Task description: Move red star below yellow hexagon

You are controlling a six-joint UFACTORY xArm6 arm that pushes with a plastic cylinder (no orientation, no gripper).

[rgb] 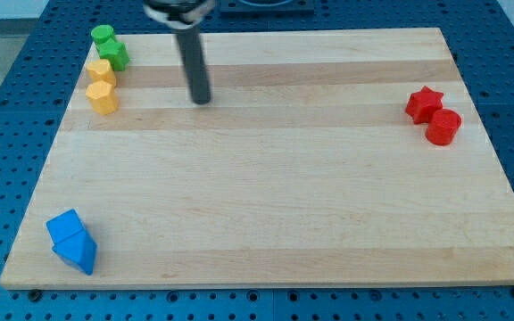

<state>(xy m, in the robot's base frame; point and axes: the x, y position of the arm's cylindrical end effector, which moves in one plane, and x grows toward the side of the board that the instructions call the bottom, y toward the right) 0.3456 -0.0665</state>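
Blocks lie on a pale wooden tabletop [266, 205] that rests on a blue perforated base [7, 134]. Nearest, at the near left corner, two blue blocks [71, 242] sit touching each other; their exact shapes cannot be made out. The middle of the tabletop carries nothing else.

Further back, at the right edge, the red star [424, 103] sits with a red cylinder [443, 127] touching it on its near right side. On the opposite side, at the far left, two yellow blocks stand one behind the other and touching: the nearer yellow hexagon [103, 97] and a second yellow block [100, 73] just behind it. Behind these, at the far left corner, two green blocks [109, 46] sit together, touching the second yellow block.

My tip [201, 99] rests on the tabletop to the right of the yellow blocks, clear of them and well apart from the red star. No claw is fitted; the arm ends in a plain dark rod.
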